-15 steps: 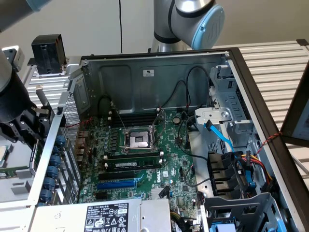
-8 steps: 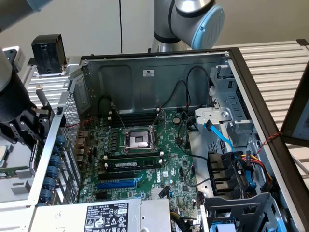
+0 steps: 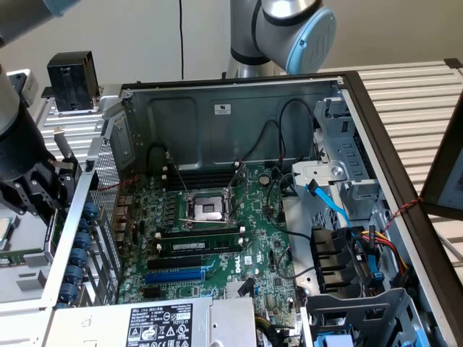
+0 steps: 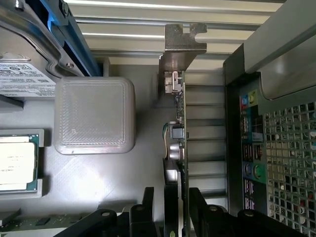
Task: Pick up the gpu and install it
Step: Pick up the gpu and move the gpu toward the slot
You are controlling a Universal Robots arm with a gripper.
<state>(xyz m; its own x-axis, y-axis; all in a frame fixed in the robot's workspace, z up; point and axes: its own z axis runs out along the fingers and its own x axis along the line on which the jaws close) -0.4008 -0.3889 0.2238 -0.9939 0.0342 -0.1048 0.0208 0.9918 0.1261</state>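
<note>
Wrist view: the gpu (image 4: 178, 133) stands on edge on the grey desk (image 4: 123, 182), its silver bracket (image 4: 183, 47) at the end far from the pincer (image 4: 173, 193). The card lies between a frosted grey square block (image 4: 94, 116) and the rear port panel (image 4: 252, 148) of the computer case, close to both and touching neither as far as I can see. The pincer is apart, with one finger (image 4: 149, 200) on each side of the card. A strip of desk shows between that finger and the black shroud. The other finger sits close by the board side; I cannot tell if it touches. A processor chip (image 4: 17, 163) rests in a holder beside the block, on the side away from the card.

Exterior view: the pincer (image 3: 30, 189) hangs low outside the case (image 3: 239, 97), at the exterior view's left, beside its perforated rear wall (image 3: 108, 217). Inside the case, the motherboard (image 3: 239, 238) shows an open processor socket (image 3: 207, 210) and a blue slot (image 3: 173, 275) nearer the viewer.
</note>
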